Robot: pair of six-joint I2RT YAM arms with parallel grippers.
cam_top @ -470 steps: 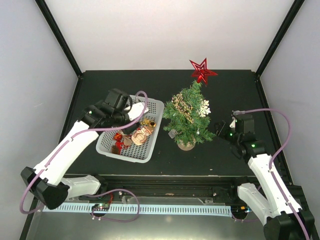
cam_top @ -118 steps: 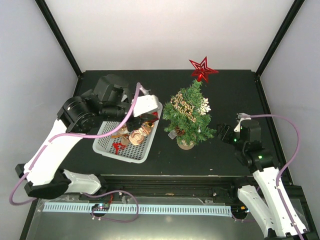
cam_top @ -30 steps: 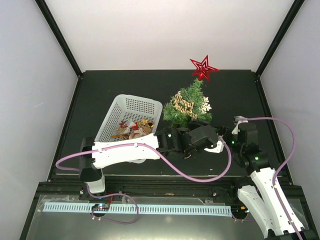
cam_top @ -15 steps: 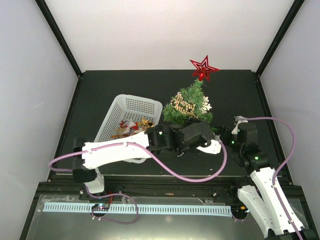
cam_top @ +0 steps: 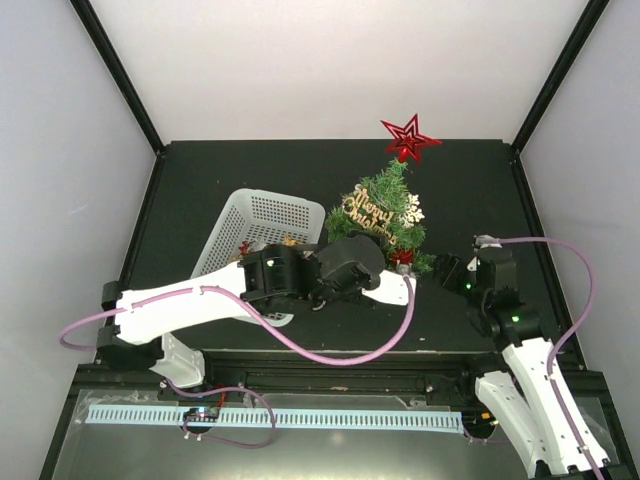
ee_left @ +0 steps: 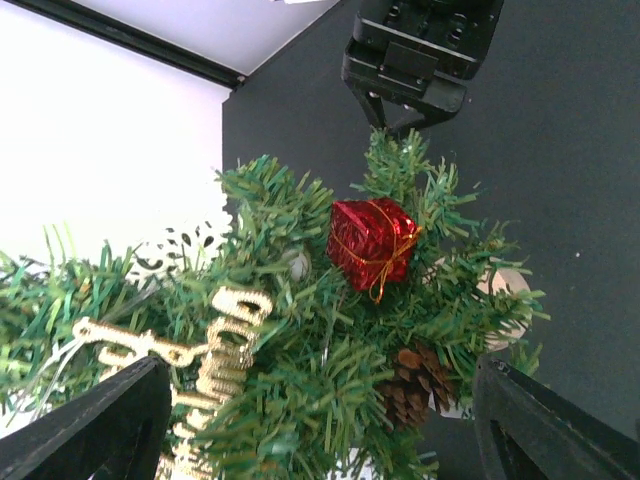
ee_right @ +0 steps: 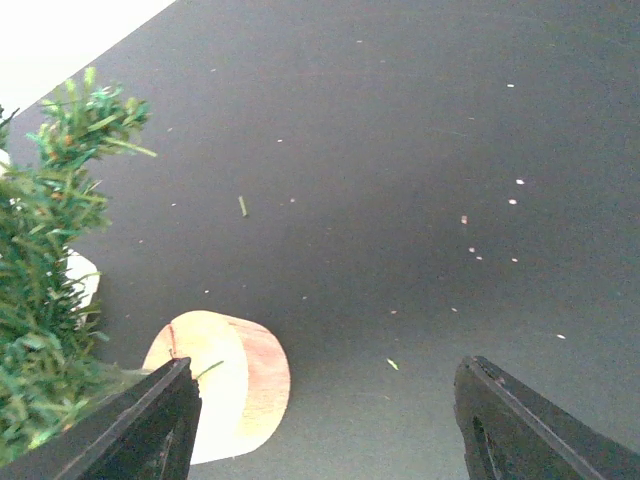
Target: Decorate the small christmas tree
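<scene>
— Small christmas tree: where?
— Upright, right in front of the left gripper, whose jaws gape empty; a red gift box hangs on the branches.
— Right gripper?
— Spread, holding nothing, beside the wooden base.

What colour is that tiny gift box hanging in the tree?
The gift box is shiny red, tied with gold string; clearest in the left wrist view.

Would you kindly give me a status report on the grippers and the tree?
Left gripper open, empty, facing tree. Right gripper open, empty, by its base. Red gift box sits on branches. No obstruction seen.
</scene>
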